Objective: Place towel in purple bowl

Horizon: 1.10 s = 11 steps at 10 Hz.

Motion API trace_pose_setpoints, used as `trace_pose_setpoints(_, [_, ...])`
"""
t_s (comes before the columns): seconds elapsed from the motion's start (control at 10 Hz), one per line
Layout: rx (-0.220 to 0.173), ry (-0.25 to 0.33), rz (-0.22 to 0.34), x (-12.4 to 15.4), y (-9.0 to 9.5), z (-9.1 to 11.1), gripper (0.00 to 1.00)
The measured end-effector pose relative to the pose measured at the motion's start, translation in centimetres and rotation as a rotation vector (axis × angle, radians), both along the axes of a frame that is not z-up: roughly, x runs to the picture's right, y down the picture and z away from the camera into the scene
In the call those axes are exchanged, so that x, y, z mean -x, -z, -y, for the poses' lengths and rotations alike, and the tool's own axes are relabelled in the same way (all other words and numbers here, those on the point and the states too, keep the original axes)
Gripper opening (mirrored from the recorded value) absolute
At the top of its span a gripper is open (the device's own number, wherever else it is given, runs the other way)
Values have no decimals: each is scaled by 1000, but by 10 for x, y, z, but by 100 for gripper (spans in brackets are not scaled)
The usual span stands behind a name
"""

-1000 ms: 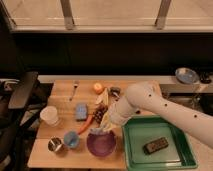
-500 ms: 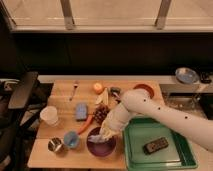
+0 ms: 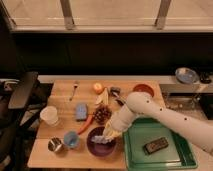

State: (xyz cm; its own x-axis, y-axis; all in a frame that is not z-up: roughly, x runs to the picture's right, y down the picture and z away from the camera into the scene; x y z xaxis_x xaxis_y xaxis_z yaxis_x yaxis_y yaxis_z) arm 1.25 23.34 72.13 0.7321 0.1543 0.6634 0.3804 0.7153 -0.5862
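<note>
Towel (image 3: 99, 138): pale crumpled cloth, sitting at the gripper (image 3: 107, 134) tip, over the purple bowl (image 3: 101, 143), partly inside the rim. You cannot tell whether the fingers pinch it or have spread. Risk: release with cloth draped over the near rim and it slides onto the table (image 3: 60, 155). Pulling back could also drag the towel out or nudge the blue cup (image 3: 71, 139) just beside.

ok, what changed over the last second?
The arm moved down, lowering the gripper with the towel over the purple bowl. Whether the towel is released can't be told. Carrot, blue cup, green tray and the rest stayed put.
</note>
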Motion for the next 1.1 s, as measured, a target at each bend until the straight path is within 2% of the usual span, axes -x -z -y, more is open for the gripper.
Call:
trace_pose_setpoints(0.1, [10, -4, -1, -2, -1, 0, 64])
trace_pose_setpoints(0.3, [16, -9, 0, -5, 0, 1, 79])
trace_pose_setpoints(0.7, [-13, -27, -16, -16, 6, 14, 80])
trace_pose_setpoints(0.9, [-51, -38, -39, -26, 11, 33, 80])
trace_pose_setpoints(1.1, [-97, -66, -78, -41, 12, 64, 80])
